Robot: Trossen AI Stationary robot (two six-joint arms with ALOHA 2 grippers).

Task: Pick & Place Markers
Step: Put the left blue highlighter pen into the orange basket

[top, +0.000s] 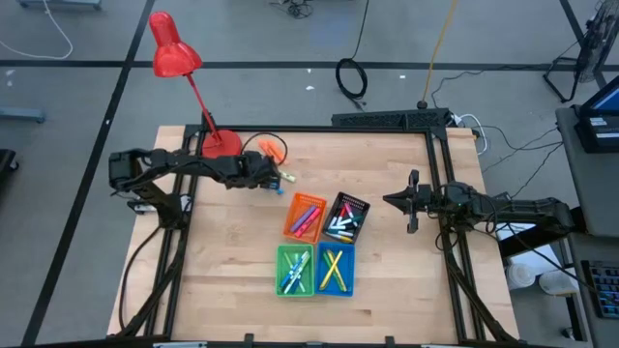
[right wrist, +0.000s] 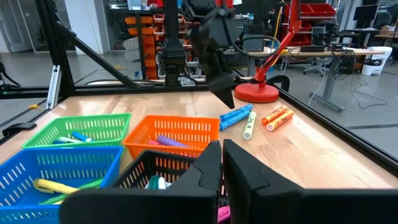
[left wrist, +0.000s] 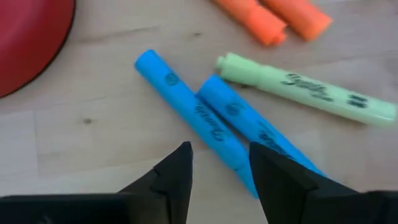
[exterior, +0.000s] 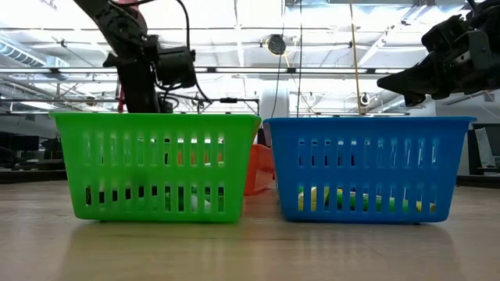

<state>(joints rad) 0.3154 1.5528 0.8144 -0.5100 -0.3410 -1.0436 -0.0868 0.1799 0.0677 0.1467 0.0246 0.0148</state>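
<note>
Left gripper parted, empty, just above two blue markers. Right gripper nearly closed, empty, waiting at right edge. Four bins mostly filled. Left: blues, one green marker, two orange markers near lamp base.
</note>
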